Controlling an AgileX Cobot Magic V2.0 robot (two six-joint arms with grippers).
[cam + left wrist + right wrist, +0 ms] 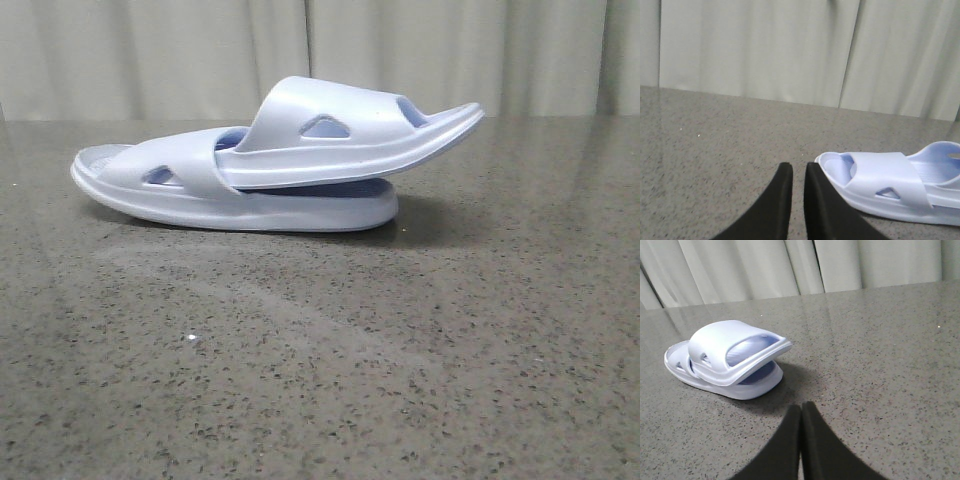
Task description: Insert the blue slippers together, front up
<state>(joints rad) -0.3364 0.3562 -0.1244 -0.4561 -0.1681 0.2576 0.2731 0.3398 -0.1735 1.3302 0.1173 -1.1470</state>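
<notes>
The two blue slippers lie nested on the grey speckled table in the front view. The lower slipper [250,208] lies flat with its strap at the left. The upper slipper [330,135] has one end tucked under that strap, and its other end rises to the right. Neither gripper shows in the front view. My left gripper [799,170] is empty, its fingers almost together with a thin gap, just beside the lower slipper's [875,182] open end. My right gripper [801,407] is shut and empty, a short way from the upper slipper [720,347] and the lower slipper [757,385].
The grey speckled tabletop [320,380] stretches in front of the slippers and to both sides. A pale curtain [150,50] hangs behind the table's far edge.
</notes>
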